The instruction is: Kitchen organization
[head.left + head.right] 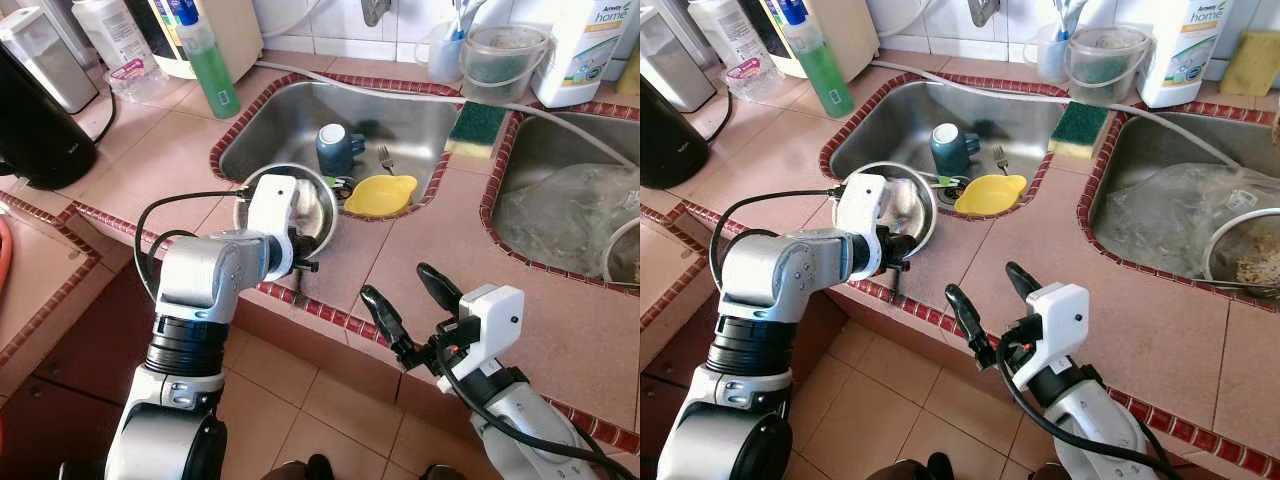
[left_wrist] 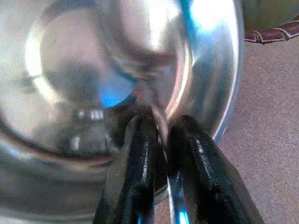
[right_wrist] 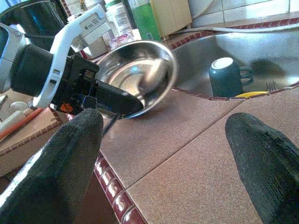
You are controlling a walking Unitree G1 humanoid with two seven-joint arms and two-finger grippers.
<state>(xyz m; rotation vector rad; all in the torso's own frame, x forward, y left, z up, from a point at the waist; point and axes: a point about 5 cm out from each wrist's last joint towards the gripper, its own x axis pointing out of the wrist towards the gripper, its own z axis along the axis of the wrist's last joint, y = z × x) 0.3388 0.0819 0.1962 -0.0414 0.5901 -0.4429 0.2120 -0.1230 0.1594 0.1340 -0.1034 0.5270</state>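
Your left gripper (image 2: 161, 140) is clenched on the handle of a metal spoon in the steel bowl (image 1: 318, 205), tilted at the sink's (image 1: 270, 120) near-left edge; your right gripper (image 1: 412, 300) hangs spread over the counter's (image 1: 500, 250) near edge, bare tile around it.

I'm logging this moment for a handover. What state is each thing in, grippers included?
Left gripper: shut on a metal spoon's handle.
Steel bowl: tilted at the sink's edge, with the spoon's head in it.
Right gripper: open, holding nothing, above the counter.
Mug: upside down in the sink.
Yellow bowl: in the sink, empty.
Fork: lying in the sink.
Green soap bottle: upright, capped.
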